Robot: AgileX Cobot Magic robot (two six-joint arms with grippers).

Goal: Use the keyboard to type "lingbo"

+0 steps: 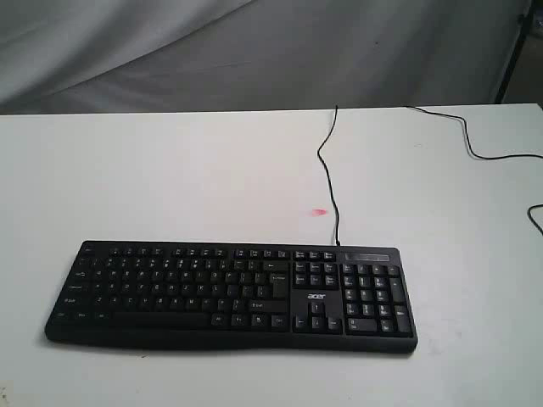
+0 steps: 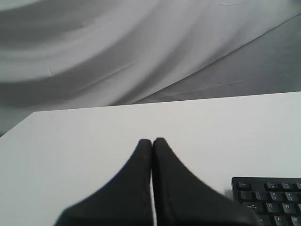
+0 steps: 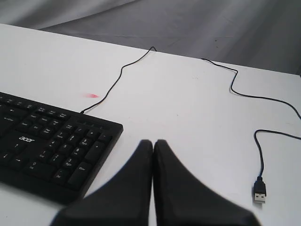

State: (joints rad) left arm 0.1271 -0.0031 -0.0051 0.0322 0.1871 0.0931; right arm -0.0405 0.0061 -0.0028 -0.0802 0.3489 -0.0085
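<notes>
Keyboard [image 1: 231,292] on a white table [image 1: 170,170], flanked by 2 grippers.
The keyboard lies flat toward the table's near edge, its thin cable [image 1: 327,174] running back past a pink mark [image 1: 319,213]. The left gripper [image 2: 152,141] hangs off its left end and the right gripper [image 3: 153,142] off its number-pad end, each with fingers pressed together on nothing. A loose USB plug [image 3: 259,192] lies farther right.
</notes>
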